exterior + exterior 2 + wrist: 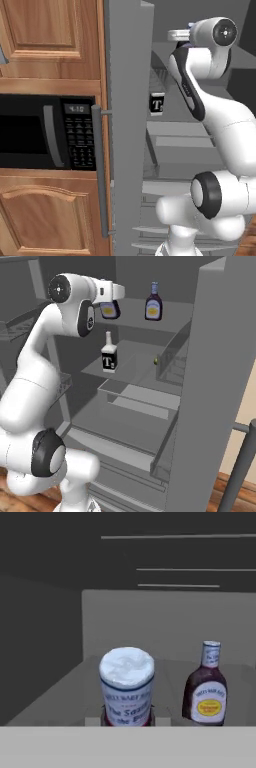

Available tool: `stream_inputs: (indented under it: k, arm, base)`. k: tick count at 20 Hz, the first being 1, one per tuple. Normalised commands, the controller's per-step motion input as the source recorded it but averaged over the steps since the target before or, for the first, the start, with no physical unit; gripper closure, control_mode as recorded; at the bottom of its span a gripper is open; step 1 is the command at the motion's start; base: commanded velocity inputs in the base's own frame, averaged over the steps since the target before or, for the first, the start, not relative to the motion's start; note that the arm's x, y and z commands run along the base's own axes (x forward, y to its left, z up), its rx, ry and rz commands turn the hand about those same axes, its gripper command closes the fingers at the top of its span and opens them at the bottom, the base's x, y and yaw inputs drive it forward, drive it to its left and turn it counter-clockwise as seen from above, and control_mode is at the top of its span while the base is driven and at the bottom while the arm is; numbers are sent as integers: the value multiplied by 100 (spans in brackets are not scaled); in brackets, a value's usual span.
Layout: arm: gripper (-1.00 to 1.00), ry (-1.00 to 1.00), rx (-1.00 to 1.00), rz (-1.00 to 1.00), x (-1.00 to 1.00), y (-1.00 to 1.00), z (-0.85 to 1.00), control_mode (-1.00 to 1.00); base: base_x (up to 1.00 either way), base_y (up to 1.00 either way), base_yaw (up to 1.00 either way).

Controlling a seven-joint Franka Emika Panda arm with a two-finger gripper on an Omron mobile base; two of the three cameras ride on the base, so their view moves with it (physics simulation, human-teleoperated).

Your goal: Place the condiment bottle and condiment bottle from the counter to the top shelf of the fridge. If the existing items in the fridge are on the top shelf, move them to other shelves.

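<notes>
I held one small dark purple-blue condiment bottle (109,309) in my tool (111,304), closed on it above the thin grey top shelf (167,317) of the grey fridge (210,386). The second bottle (153,302) stood upright beside it there. The black "T" bottle (109,359) sat one shelf lower.

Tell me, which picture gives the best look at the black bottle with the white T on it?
The right base view: the T bottle stands whole on the shelf below the top one, neck and label clear. The left base view catches just its label past the fridge door. The hand view looks at the two sauce bottles instead.
</notes>
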Motion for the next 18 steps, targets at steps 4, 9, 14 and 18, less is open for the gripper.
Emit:
stream_inputs:
  k: [4, 9, 14, 18]
  arm:
    - [100, 0, 0, 0, 65, 0, -27, -100]
    - [100, 0, -2, 0, 65, 0, -36, -100]
    - [100, 0, -6, 0, 56, 0, -29, -100]
    - [100, 0, 0, 0, 45, 0, 0, -100]
  base:
    - [0, 0, 0]
    - [0, 0, 0]
    - [0, 0, 0]
    - [0, 0, 0]
